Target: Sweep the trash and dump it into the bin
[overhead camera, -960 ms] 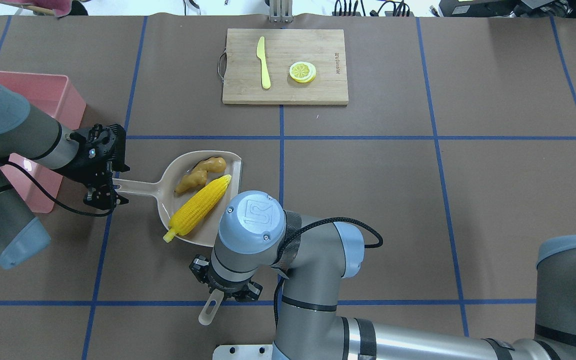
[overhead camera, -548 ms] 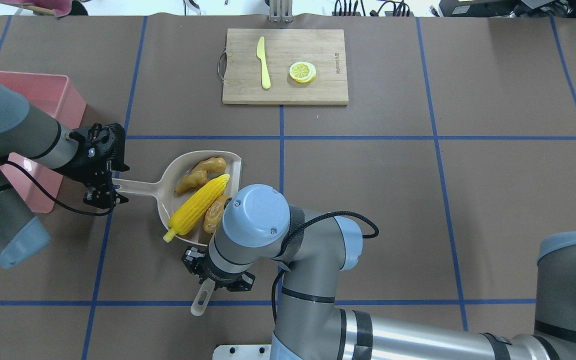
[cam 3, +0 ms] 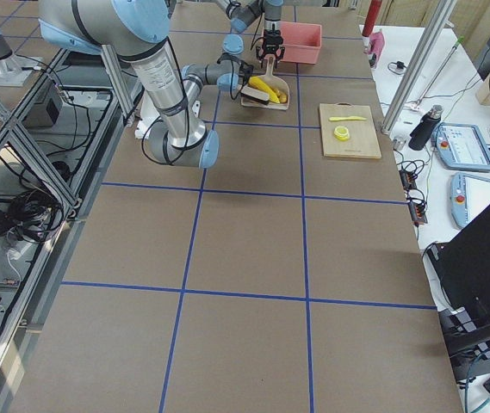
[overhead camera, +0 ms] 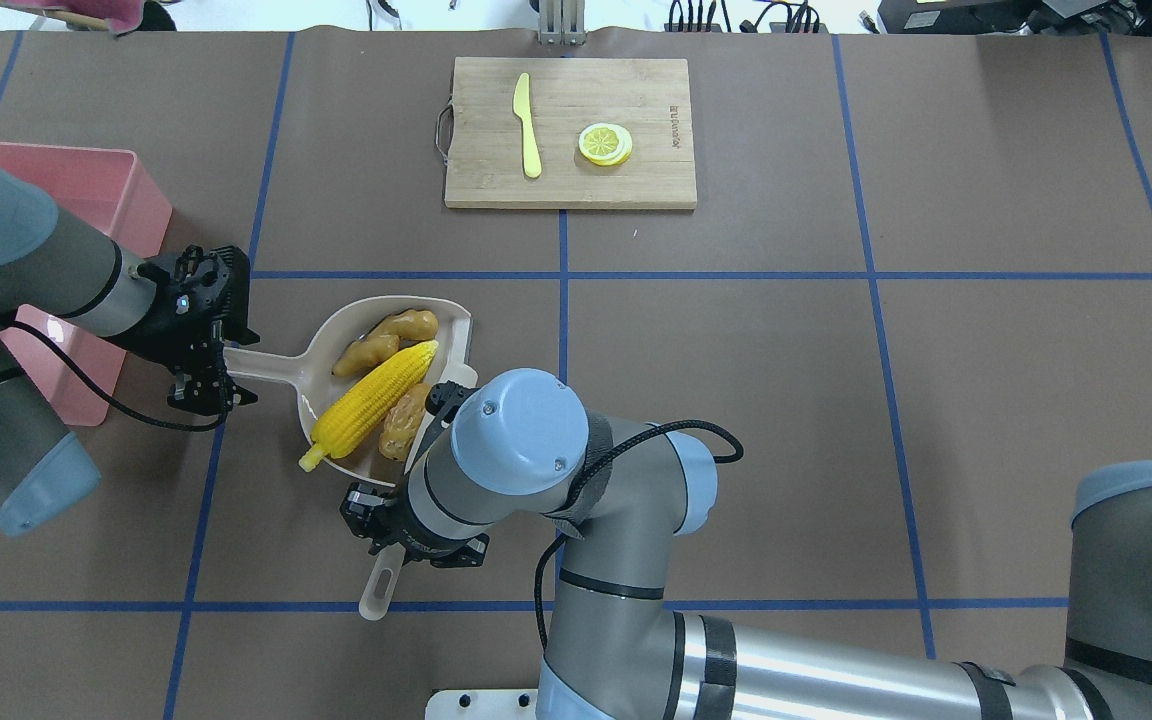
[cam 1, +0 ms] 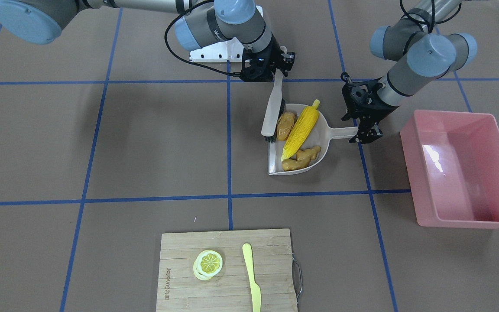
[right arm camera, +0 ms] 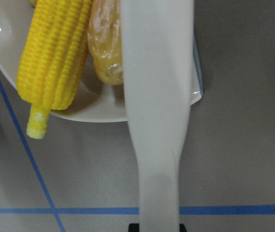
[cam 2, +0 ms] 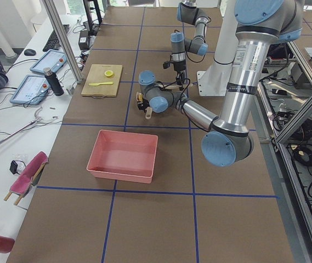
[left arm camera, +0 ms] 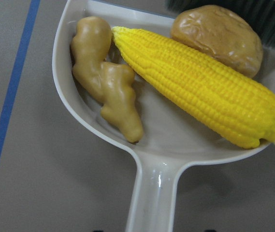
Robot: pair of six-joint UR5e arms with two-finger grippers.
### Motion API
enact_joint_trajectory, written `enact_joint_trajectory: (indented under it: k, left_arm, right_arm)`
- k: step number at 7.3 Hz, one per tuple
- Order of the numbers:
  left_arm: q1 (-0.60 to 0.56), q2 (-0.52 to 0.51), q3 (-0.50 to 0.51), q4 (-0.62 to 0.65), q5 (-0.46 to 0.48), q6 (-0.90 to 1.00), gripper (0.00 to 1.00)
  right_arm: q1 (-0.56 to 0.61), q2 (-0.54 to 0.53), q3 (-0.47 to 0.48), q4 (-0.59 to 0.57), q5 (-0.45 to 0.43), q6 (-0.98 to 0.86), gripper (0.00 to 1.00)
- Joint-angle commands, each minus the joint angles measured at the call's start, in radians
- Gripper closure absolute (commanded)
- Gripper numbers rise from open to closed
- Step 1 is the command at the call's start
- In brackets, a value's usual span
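Three for three in the dustpan: corn down the middle, ginger along one side, potato along the other, right at the open edge. Left hand closing on the pan's handle. Right hand closed round the brush, bristles pressed up against the potato. Pink bin over on the surface past the left hand, near the handle end but not touching the pan.

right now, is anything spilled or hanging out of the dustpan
Nothing lies spilled on the table. The corn cob's stem end pokes past the dustpan's rim; the potato and ginger root lie fully inside.
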Motion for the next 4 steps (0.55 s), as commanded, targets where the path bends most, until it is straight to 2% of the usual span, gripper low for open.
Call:
enact_joint_trajectory:
  k: [1,2,3,4]
  left_arm:
    - [0.000,0.000,0.016,-0.004,-0.001,0.000,0.37]
    - [0.000,0.000,0.017,-0.006,-0.001,0.002,0.37]
    - [-0.001,0.000,0.016,-0.007,-0.001,-0.004,0.49]
    - [-0.004,0.000,0.014,-0.007,-0.002,-0.007,0.69]
  right_arm:
    - [0.009,0.001,0.010,0.009,0.008,-0.011,1.00]
    - [0.025,-0.006,0.049,0.009,0.013,-0.007,1.00]
    - [0.063,-0.025,0.118,-0.005,0.064,-0.002,1.00]
    - [0.101,-0.044,0.181,-0.050,0.107,-0.002,1.00]
